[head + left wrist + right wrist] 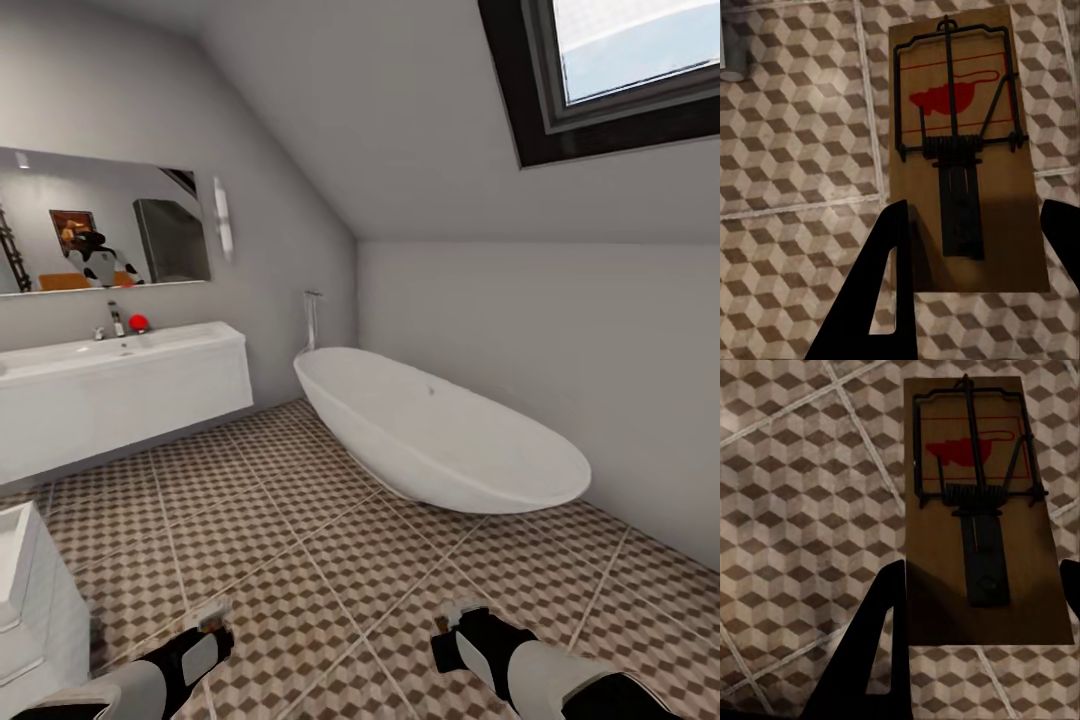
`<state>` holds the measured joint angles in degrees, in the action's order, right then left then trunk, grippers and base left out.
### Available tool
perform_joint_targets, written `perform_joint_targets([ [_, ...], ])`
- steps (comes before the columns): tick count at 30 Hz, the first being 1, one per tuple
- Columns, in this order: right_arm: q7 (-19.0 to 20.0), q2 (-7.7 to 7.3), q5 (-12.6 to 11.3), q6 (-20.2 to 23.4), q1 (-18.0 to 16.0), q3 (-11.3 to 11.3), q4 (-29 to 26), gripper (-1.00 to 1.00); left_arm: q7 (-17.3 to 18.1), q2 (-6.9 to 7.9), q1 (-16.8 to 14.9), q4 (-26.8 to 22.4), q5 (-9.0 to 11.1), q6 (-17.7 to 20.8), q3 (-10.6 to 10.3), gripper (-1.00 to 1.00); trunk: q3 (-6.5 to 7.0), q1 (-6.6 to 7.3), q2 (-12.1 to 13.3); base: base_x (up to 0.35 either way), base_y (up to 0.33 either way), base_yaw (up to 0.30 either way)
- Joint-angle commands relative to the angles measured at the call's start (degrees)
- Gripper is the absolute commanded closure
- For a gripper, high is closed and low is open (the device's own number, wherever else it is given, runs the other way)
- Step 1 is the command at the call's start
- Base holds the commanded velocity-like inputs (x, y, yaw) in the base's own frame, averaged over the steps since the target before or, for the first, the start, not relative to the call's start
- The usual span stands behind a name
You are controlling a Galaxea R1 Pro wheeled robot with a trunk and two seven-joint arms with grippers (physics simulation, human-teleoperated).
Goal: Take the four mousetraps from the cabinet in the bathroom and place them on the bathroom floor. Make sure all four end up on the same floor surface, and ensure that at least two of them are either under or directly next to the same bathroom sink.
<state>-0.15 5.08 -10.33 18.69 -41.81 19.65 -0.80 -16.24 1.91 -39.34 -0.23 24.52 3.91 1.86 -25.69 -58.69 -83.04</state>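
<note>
1. Left claw clamped on a trap, fingers on both long sides of the board near its back end, wire parts and red mouse picture further out.
2. Right claw clamped on a second trap the same way, board sticking out past the fingertips.
3. Both traps held up above the floor, not yet put down.
4. Sink ahead on the left wall, well apart from both claws; white tub to the right.
5. Likely partway done: two traps out and carried, none seen lying on the floor. Other two traps, can't tell.
</note>
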Motion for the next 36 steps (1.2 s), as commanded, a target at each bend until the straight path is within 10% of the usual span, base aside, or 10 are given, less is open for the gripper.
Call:
perform_joint_targets([
  [1, 0.0, 0.0, -0.6, 0.3, 0.0, 0.5, -0.1, 1.0, -0.2, 0.01, 0.0, 0.0, 0.0, 0.2, 0.1, 1.0, -0.06, -0.03, 0.0, 0.322, 0.0, 0.0],
  [36, -0.5, 0.11, -0.4, 0.3, 0.0, 0.6, -0.1, 1.0, -0.2, 0.02, 0.0, 0.0, 0.1, 0.2, 0.2, 1.0, -0.06, -0.03, 0.0, 0.322, 0.0, 0.197],
])
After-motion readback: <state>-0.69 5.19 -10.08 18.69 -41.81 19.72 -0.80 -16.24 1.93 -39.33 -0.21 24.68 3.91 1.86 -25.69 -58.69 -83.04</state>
